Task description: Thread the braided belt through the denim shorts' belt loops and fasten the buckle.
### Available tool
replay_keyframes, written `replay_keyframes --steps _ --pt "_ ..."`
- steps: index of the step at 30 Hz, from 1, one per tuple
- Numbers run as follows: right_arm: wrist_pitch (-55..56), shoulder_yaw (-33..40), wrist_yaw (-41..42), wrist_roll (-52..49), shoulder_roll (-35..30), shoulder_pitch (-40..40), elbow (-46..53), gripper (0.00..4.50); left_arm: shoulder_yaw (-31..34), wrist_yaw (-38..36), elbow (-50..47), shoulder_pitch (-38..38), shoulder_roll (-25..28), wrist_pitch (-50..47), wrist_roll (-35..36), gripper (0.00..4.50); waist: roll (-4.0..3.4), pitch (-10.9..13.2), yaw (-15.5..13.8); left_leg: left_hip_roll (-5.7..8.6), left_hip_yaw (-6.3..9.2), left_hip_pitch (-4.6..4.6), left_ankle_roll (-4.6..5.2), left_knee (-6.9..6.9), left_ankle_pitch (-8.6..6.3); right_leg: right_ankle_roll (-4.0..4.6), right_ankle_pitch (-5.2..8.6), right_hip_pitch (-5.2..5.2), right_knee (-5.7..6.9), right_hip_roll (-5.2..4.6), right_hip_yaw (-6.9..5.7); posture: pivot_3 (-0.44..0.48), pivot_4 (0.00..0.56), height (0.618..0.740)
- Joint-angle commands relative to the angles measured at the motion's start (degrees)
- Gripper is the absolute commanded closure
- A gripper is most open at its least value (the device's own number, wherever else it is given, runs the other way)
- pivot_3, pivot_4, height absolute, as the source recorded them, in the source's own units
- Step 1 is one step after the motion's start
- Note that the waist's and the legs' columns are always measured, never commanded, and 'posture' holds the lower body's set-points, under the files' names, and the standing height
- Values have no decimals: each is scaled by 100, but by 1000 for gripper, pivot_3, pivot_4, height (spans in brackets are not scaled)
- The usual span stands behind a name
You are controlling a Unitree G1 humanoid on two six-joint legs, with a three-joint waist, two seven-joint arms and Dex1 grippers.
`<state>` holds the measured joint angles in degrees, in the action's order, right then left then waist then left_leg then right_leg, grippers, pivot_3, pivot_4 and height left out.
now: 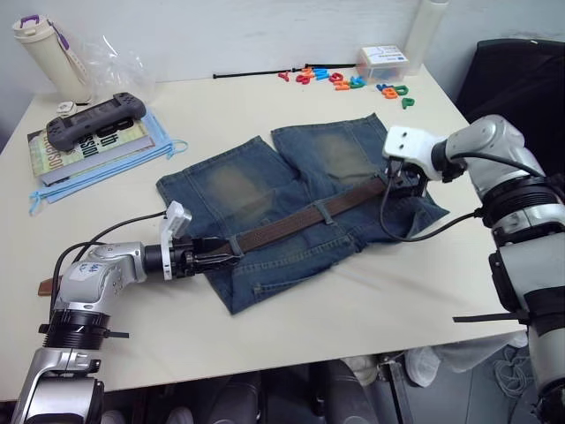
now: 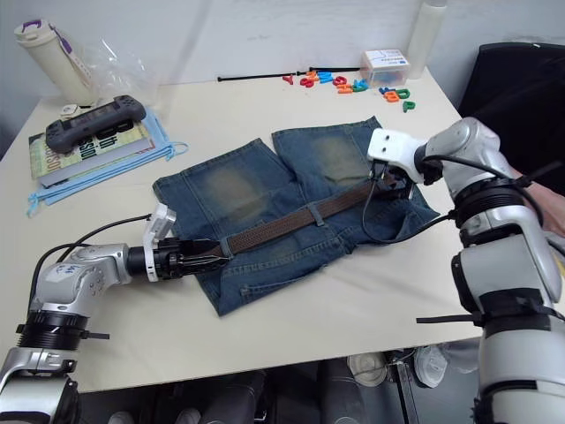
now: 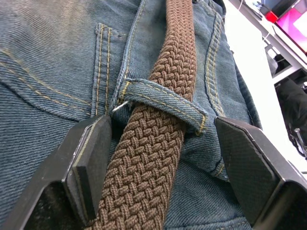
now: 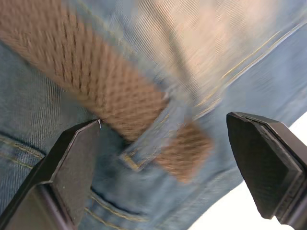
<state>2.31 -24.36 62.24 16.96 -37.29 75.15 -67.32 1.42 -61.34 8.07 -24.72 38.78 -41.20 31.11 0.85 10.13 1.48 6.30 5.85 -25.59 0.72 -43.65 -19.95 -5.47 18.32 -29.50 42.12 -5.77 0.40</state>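
Denim shorts (image 1: 291,203) lie flat near the middle of the cream tabletop (image 1: 371,305), waistband toward the robot, legs pointing to the far edge. Faded yellowish patches mark both legs.

Far left: a white bottle (image 1: 50,56) stands at the back corner; a dark handheld game console (image 1: 95,117) rests on a stack of books (image 1: 93,146).

Left gripper (image 1: 231,255) sits at the shorts' left waistband end. In the left wrist view its fingers (image 3: 88,165) are spread apart on either side of the braided belt (image 1: 305,218), not clamped on it. That view shows the brown braid passing under one of the belt loops (image 3: 163,103). A tan strap end (image 1: 46,286) shows beside the left forearm at the tabletop's left edge.

Centre: the belt runs diagonally along the waistband from the left gripper up to the right gripper, passing under a loop near mid-span.

Right: the right gripper (image 1: 404,184) hovers over the shorts' right waistband end. In the right wrist view its fingers (image 4: 79,163) stand wide apart, holding nothing, above the belt where it passes a loop; that view is blurred.

Far right rear: coloured plastic letters (image 1: 344,81) and a small clear box (image 1: 386,62) lie near the back edge.
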Motion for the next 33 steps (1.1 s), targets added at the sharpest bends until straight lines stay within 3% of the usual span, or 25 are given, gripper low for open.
replay_keyframes --steps 1,4,5,8,12,13,17,21,25,29,33 --pt "44 143 22 84 60 159 -255 18 -99 -12 -163 71 -81 -106 9 770 0 0 8 0 -1 0 0 -4 0 0 0 0 2 0 -1 0 150 659" --pt "80 255 138 7 85 188 -276 716 -132 -50 -181 87 -101 -73 -25 770 0 0 10 -1 -1 0 -1 -19 -2 0 0 1 13 1 -2 0 150 659" --pt "106 274 227 -2 79 188 -254 1238 -144 -75 -182 90 -105 -57 -30 770 0 0 11 -1 -1 0 -1 -25 -3 1 1 1 19 0 -2 0 150 659" --pt "189 315 463 15 34 166 -149 2532 -143 -147 -162 63 -145 -5 4 1588 0 0 11 -1 -2 0 -2 -35 -5 2 1 1 31 0 -2 0 150 659" --pt "265 366 411 70 -13 159 -74 4403 -183 -185 -135 35 -152 76 -52 3349 0 0 12 0 -2 0 -2 -42 -6 3 1 0 38 0 -2 0 150 659" --pt "288 383 376 70 -39 143 -12 4500 -206 -152 -70 -12 -187 169 -115 3695 0 0 12 -1 -3 0 -2 -42 -6 3 2 0 40 0 -1 0 150 659" --pt "384 466 162 45 -79 86 160 4500 -221 -36 283 -246 -315 416 -316 3695 0 0 2 0 -7 0 -3 -47 -5 4 2 -4 50 -1 0 0 150 659" --pt "421 613 -1114 179 -92 105 193 4500 -331 273 1815 -1210 -399 1737 -1177 3695 0 0 -11 6 -5 -7 -6 -65 -2 4 2 -8 66 -8 -5 0 150 659" --pt "540 803 -1516 132 -264 -2 624 4500 -429 689 3295 -2033 -328 3534 -2019 3695 3 -2 24 7 -4 -75 -13 -138 -9 5 3 -66 122 -7 -5 0 150 659" --pt "-116 1524 -1251 -476 -627 -1196 3171 4500 -346 861 3930 -2515 -89 5232 -2465 3695 4 -3 32 5 -19 -133 -13 -160 -12 5 2 -128 155 -14 -12 0 150 659" --pt "-1162 2439 -1236 -1056 -888 -3022 6251 4500 45 546 3144 -2168 58 5648 -2062 3695 8 -5 4 6 -18 -208 -11 -176 -12 5 2 -196 182 -21 -16 0 150 659"
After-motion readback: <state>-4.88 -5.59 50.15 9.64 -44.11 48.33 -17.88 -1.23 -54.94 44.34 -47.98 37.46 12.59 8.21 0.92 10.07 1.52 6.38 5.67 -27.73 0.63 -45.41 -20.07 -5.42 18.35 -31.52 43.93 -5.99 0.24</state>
